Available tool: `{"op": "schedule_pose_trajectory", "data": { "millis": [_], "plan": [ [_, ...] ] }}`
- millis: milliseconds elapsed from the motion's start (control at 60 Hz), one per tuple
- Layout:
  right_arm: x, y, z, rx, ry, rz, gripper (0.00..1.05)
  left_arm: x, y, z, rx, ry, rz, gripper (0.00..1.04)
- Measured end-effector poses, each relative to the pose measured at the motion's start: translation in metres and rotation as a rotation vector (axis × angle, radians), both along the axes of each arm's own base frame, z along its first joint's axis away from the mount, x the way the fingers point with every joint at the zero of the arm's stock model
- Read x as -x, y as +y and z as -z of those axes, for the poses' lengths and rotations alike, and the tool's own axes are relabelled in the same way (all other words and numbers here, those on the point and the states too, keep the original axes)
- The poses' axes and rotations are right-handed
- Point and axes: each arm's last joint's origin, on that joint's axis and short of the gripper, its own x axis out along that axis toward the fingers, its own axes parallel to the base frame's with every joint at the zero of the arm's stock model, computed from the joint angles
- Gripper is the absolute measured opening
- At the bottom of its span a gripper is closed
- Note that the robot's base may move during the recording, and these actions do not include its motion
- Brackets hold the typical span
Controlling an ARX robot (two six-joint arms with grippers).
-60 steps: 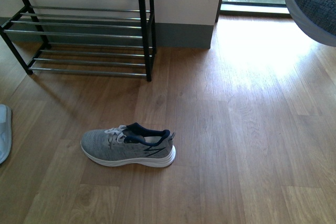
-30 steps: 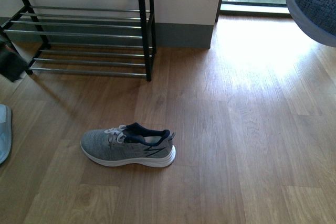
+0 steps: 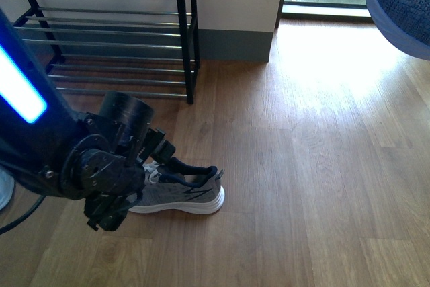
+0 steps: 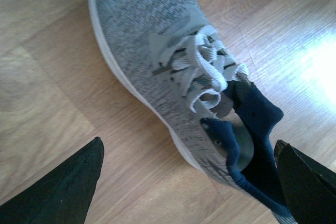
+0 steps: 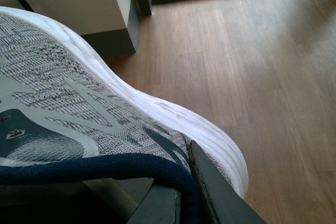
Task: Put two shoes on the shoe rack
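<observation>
The grey knit sneaker (image 3: 185, 191) lies on its sole on the wooden floor (image 3: 302, 166), toe toward the left of the front view, well short of the shoe rack (image 3: 114, 31) by the wall. The left arm (image 3: 94, 166) hangs over its toe half and hides that end. In the left wrist view the left pincer (image 4: 188, 141) is spread wide and holds nothing; its two black fingertips (image 4: 63, 192) show at either side. The sneaker's white laces (image 4: 202, 69) and navy collar (image 4: 252, 124) lie just ahead of and between them, and whether either tip touches the shoe cannot be told.

The second sneaker (image 3: 403, 5) hangs in the air at the upper right of the front view, clear of the floor and far from the rack. In the right wrist view the right pincer (image 5: 186, 195) is closed on it, a grey finger (image 5: 220, 203) pressed against the navy collar (image 5: 105, 166), with the white sole (image 5: 173, 114) arching above.

A pale blue slipper (image 3: 4, 189) shows as a sliver at the left edge of the front view, on the floor beside the arm.
</observation>
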Motion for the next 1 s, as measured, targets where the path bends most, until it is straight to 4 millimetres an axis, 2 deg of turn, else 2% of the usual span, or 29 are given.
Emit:
{"op": "schedule_pose_trajectory", "data": {
  "millis": [183,367,600,1000],
  "plan": [
    [0.0,0.0,0.0,0.0,0.0,0.0,0.01,-0.027,-0.022,0.02,0.043,0.022,0.039,0.95],
    [0.0,0.0,0.0,0.0,0.0,0.0,0.02,-0.037,-0.04,0.037,0.071,0.051,0.092,0.95],
    [0.0,0.0,0.0,0.0,0.0,0.0,0.01,-0.033,-0.049,0.042,0.072,0.061,0.121,0.95],
    [0.0,0.0,0.0,0.0,0.0,0.0,0.01,-0.011,-0.041,0.047,0.077,0.075,0.064,0.95]
  ]
}}
